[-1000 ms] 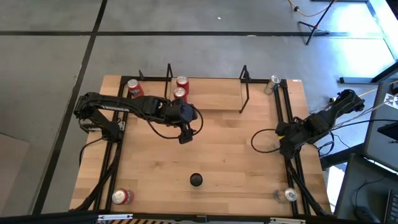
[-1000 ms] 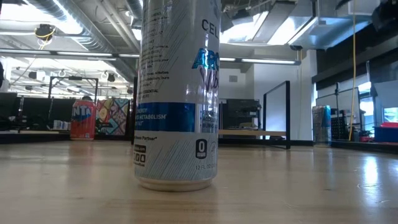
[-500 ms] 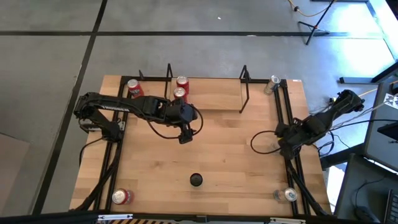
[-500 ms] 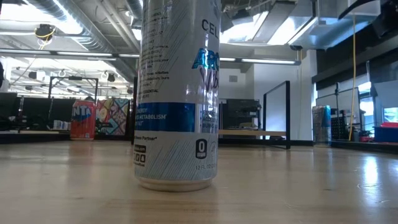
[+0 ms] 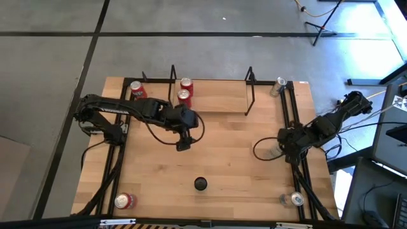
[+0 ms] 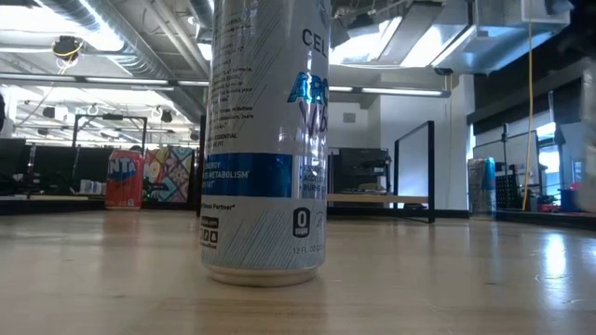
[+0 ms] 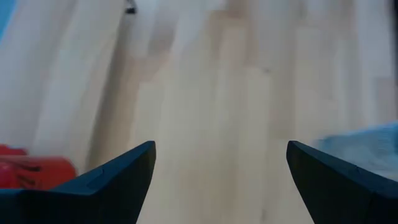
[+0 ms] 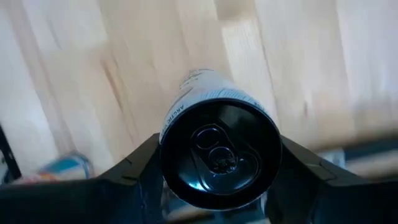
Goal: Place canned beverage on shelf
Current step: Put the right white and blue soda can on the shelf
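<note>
Right end effector (image 8: 217, 186) around dark-topped can (image 8: 219, 152)

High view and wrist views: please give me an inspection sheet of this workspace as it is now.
Surface: light-wood table; no spill seen.
Job's things: shelf at the back edge holds two red cans; white can stands front centre.
Clutter: back-left red can; front-left red can; back-right silver can; front-right silver can.
Grippers: left gripper open, empty, over mid-table; right gripper closed on black-topped can.
Cables: black cable loop beside right arm.
Surroundings: grey floor; stand.
</note>
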Robot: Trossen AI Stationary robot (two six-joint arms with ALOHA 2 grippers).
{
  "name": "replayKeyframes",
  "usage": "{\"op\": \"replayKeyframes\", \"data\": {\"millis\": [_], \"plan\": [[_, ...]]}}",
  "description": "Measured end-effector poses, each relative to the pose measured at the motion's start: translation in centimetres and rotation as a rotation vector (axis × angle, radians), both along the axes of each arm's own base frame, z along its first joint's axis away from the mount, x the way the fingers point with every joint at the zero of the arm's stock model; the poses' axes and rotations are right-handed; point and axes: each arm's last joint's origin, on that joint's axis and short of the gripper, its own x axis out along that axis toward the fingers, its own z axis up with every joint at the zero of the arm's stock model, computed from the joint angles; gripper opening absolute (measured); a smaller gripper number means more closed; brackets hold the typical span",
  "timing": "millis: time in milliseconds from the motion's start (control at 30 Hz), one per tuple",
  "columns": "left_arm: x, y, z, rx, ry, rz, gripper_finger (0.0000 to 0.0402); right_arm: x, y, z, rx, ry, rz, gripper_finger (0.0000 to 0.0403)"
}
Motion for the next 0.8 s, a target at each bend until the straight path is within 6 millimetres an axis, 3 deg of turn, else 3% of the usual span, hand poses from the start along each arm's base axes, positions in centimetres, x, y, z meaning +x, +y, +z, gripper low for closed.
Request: {"op": "replayKeyframes", "data": {"millis": [167, 300, 500, 667, 800], "plan": [[-1.4, 0.3, 1.1, 0.003, -0.008, -0.044, 0.0352, 2.4, 1.1, 0.8, -0.093, -0.029, 0.113, 0.0214], [-2.4, 0.8, 1.7, -0.044, -0.028, -0.123, 0.0352, 5.4, 1.2, 1.2, -0.121, 0.007, 0.162, 0.0214], [-5.1, 1.9, -1.3, -0.071, 0.000, -0.124, 0.0352, 11.3, -1.0, 1.7, -0.074, -0.010, 0.195, 0.0214], [-7.5, 2.1, -3.4, -0.119, -0.013, -0.110, 0.0352, 16.2, -3.5, 0.5, -0.057, 0.001, 0.235, 0.0214], [-8.2, 2.2, -3.9, -0.082, -0.018, -0.118, 0.0352, 19.9, -4.8, -0.7, -0.072, 0.049, 0.308, 0.0214]]}}
